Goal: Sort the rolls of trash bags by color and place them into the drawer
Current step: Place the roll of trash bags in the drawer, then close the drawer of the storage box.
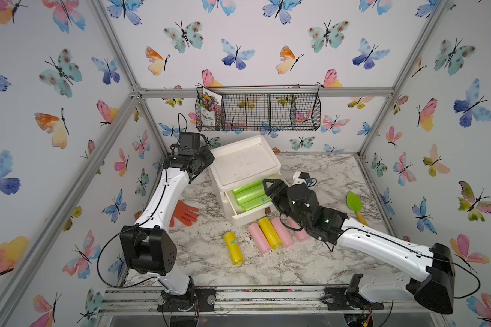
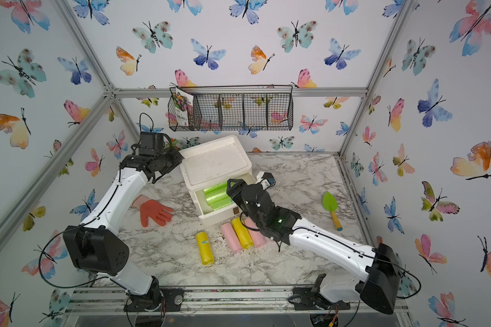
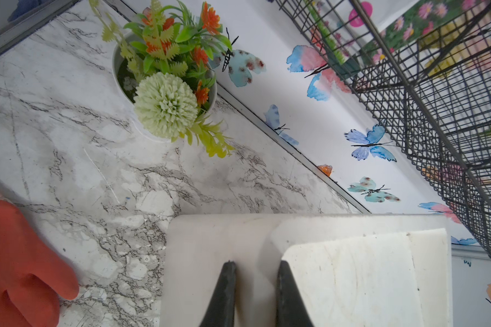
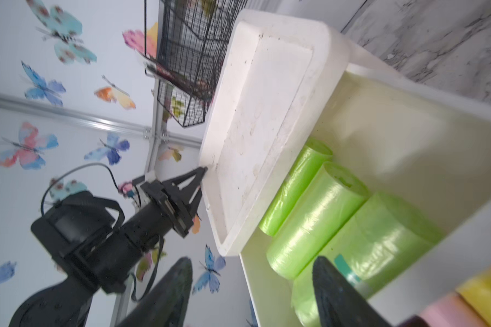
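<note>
Right pincer (image 4: 253,260) hangs spread wide and empty over the open drawer (image 1: 250,215), and the left pincer (image 3: 257,263) is nearly closed, pinching the top rim of the white box (image 1: 244,164). On the marble counter (image 1: 295,269) the box stands far back, with three green rolls (image 1: 250,194) side by side in its drawer. Three pink rolls (image 1: 260,239) and two yellow rolls (image 1: 270,232) lie on the counter just in front of the drawer

The rolls (image 4: 318,215) are seen as glossy, crinkled plastic film, the drawer (image 4: 394,127) as matt white plastic. The bench (image 3: 68,127) is finished smooth and marbled.
</note>
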`<state>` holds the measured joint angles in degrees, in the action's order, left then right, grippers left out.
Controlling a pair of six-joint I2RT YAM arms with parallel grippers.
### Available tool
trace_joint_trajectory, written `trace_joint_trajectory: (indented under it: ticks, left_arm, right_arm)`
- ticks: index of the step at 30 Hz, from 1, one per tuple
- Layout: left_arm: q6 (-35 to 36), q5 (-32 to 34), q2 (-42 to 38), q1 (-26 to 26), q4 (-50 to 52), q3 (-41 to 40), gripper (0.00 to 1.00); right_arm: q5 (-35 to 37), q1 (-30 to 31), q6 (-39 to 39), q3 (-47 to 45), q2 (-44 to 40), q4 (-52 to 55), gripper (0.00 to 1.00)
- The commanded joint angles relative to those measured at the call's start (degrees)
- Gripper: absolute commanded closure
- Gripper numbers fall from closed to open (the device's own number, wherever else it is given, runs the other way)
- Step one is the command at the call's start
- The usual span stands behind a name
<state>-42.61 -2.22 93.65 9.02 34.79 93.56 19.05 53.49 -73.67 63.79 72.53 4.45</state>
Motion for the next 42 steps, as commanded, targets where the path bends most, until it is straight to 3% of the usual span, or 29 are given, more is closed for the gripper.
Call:
trace_joint_trajectory:
  ticks: [1,4,7,10,17,28,30,31,34,42]
  left_arm:
    - [-2.45,-7.73,3.50,1.47,4.25,-0.14,1.00]
    - [-2.13,-6.96,3.54,1.36,4.74,0.02,1.00]
    - [-1.78,-6.60,3.56,1.19,5.13,-0.10,1.00]
    - [-1.83,-6.58,3.53,1.09,5.21,-0.05,1.00]
    - [-1.18,-5.65,3.58,1.09,7.16,1.64,1.00]
    - [-1.31,-5.04,3.76,1.09,7.68,2.05,1.00]
    - [-1.28,-4.99,4.06,1.11,7.71,2.18,1.00]
    - [-1.20,-4.95,4.14,1.12,7.67,2.27,1.00]
    - [-1.24,-4.95,4.35,1.12,7.89,2.45,1.00]
    - [-1.32,-4.37,3.99,1.29,7.76,1.39,1.00]
  right_arm:
    - [-12.00,-7.57,17.57,3.41,-4.30,17.01,0.26]
    - [-12.10,-12.33,28.75,5.67,-5.66,30.74,0.19]
    - [-7.46,-13.55,33.80,5.13,-6.45,39.10,0.12]
    - [-6.56,-14.74,37.44,0.74,-7.57,39.78,0.11]
    - [-17.82,-17.37,41.32,-6.46,-1.67,36.81,0.13]
    - [-26.59,-17.37,41.24,-2.07,0.28,31.06,0.60]
    - [-28.27,-17.33,40.71,-1.10,1.65,29.99,0.85]
    - [-28.94,-17.35,40.09,-1.19,2.03,29.01,0.91]
    - [-31.25,-17.27,38.93,-1.40,3.04,25.59,0.98]
    - [-34.00,-17.21,38.45,2.57,7.09,22.14,0.98]
